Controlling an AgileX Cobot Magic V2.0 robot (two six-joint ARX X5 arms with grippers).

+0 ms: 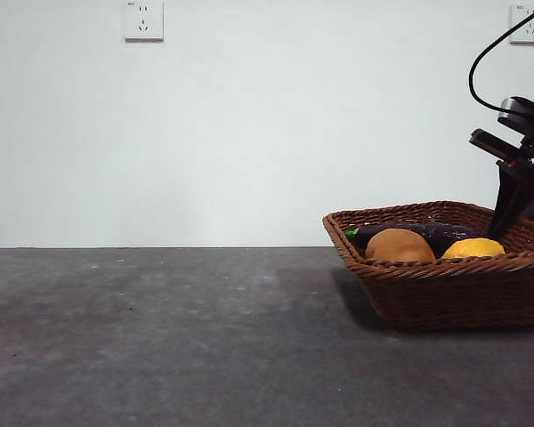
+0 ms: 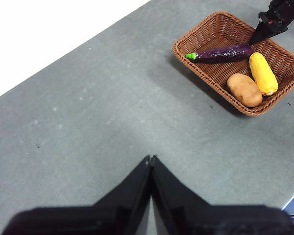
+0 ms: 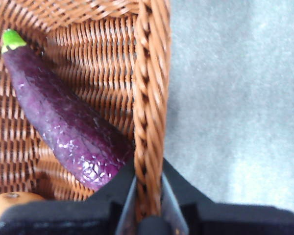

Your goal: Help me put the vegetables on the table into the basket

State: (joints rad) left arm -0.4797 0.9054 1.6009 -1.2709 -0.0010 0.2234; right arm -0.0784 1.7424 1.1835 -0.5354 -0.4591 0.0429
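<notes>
basket (image 2: pixel 213 36) | holds eggplant (image 2: pixel 224 51), potato (image 2: pixel 244 89), yellow vegetable (image 2: pixel 262 73)

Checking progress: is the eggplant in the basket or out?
In: the eggplant lies inside the basket, beside the other two vegetables.

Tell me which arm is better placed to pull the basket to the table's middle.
Right. The right gripper straddles the rim of the basket, jaws closed on it. The left gripper hangs shut over the table, well away from the basket.

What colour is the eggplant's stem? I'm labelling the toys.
Bright green, at the tip of the purple eggplant in the basket; clearest in the right wrist view.
</notes>
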